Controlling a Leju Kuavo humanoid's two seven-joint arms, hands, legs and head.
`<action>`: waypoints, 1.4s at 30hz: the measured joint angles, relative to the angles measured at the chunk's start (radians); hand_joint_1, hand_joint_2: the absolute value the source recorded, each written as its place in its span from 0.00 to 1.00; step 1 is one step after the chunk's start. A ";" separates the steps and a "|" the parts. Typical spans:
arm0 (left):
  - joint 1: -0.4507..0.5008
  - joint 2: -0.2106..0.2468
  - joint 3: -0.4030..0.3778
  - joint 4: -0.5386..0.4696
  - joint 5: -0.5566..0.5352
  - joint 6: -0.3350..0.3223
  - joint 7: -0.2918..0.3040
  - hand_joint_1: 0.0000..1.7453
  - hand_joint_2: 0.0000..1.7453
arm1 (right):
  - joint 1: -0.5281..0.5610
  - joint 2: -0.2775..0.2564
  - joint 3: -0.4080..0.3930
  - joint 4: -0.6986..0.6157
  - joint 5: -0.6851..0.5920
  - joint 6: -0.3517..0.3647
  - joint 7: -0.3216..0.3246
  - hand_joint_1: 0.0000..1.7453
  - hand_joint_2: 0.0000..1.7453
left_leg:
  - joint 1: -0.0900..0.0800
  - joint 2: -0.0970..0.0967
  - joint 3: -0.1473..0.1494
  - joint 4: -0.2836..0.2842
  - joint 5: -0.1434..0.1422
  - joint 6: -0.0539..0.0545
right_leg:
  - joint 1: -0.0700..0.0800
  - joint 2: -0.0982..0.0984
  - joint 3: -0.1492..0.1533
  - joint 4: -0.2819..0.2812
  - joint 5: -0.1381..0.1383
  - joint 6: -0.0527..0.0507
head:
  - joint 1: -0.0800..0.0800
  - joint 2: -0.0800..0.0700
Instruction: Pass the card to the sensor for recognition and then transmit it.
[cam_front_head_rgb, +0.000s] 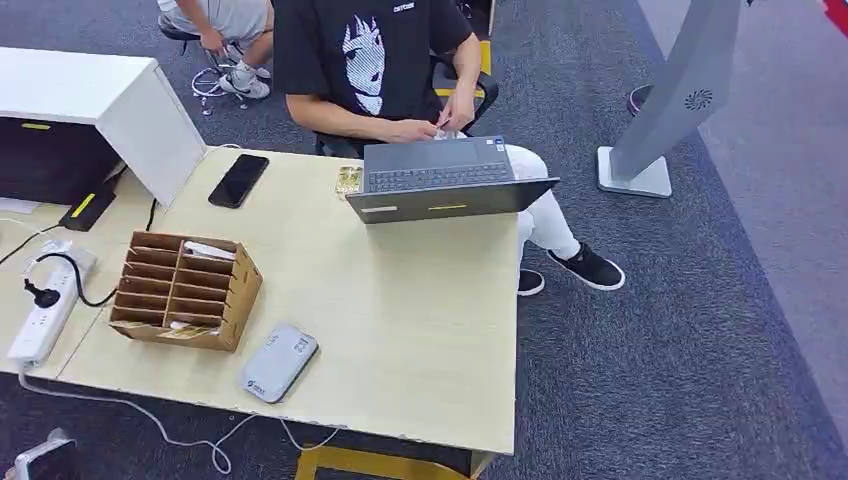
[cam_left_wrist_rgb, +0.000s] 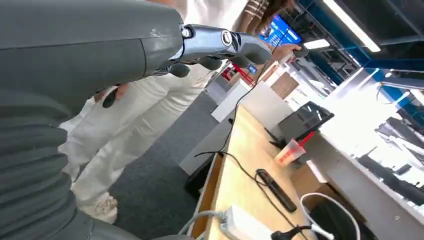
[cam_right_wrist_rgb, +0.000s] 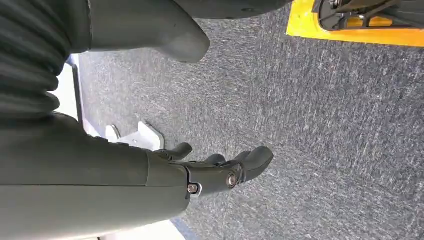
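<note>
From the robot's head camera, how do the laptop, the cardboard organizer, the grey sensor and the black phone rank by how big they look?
Largest to smallest as they look in the head view:
1. laptop
2. cardboard organizer
3. grey sensor
4. black phone
The sensor and phone look close in size; the sensor lies nearer the camera, so that order is unsure.

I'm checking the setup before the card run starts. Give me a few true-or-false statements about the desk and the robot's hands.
1. The black phone lies flat on the desk. True.
2. The cardboard organizer stands next to the laptop. False: it is near the power strip, apart from the laptop.
3. The left hand holds a card. False: it holds nothing.
4. The right hand hangs over carpet, holding nothing. True.
5. The grey sensor lies beside the organizer. True.
</note>
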 joint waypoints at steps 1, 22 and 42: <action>0.002 0.000 -0.002 -0.007 0.001 0.000 0.000 0.00 1.00 | 0.000 0.000 0.000 0.000 0.000 0.000 0.000 0.00 1.00 | 0.000 0.000 0.000 0.000 0.000 0.000 | 0.000 0.000 0.000 0.000 0.000 0.000 | 0.000 0.000; 0.041 0.022 -0.189 -0.332 -0.088 0.000 0.000 0.00 1.00 | -0.004 -0.001 0.016 0.000 0.068 0.027 0.002 0.00 1.00 | 0.000 0.000 0.000 0.000 0.000 0.000 | 0.000 0.000 0.000 0.000 0.000 0.000 | 0.000 0.000; -0.313 0.233 -0.225 -0.173 -0.480 0.000 0.021 0.00 1.00 | -0.019 -0.005 0.035 0.000 0.127 0.055 0.007 0.00 1.00 | 0.000 0.000 0.000 0.000 0.002 -0.001 | 0.000 0.000 0.000 0.000 0.001 0.000 | 0.000 0.000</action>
